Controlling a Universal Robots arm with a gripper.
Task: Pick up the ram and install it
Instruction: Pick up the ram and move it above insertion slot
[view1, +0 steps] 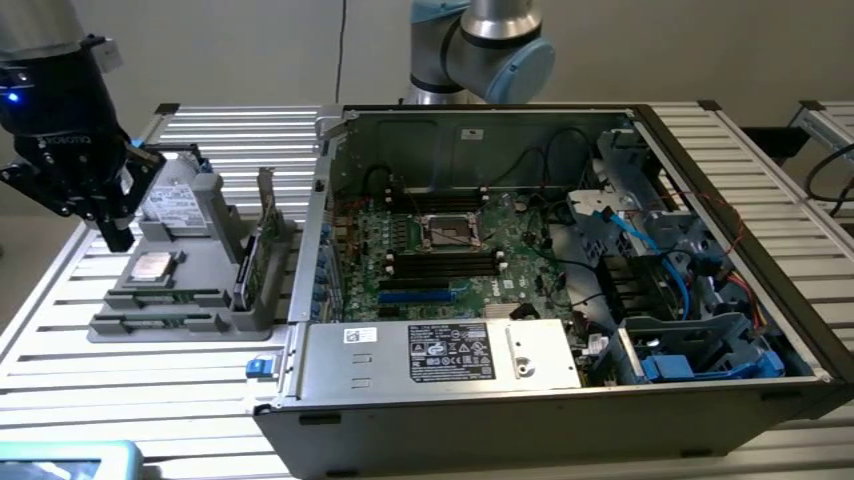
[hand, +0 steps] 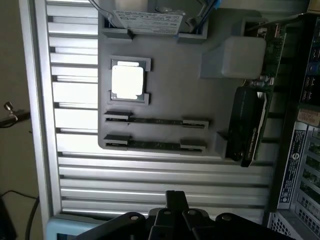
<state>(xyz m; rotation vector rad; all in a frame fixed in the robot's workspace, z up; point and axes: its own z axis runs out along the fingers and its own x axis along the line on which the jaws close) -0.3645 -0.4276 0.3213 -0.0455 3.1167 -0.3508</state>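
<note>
Slatted bench (view1: 54, 310), grey parts tray (hand: 175, 85): hand's (view1: 118, 238) pinched shut, empty, hanging above; ram (hand: 155, 122) stands on edge below, long axis along the tray edge nearest it.

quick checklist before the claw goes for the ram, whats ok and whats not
1. Ram sticks seated in the tray: ok, two stand in their holders.
2. Claw empty: ok.
3. Claw open for grasping: not ok, shut.
4. Claw over a stick: not ok, it hangs by the tray's processor side.
5. Case open, motherboard exposed: ok.
6. Slots with latches open: cannot tell.
</note>
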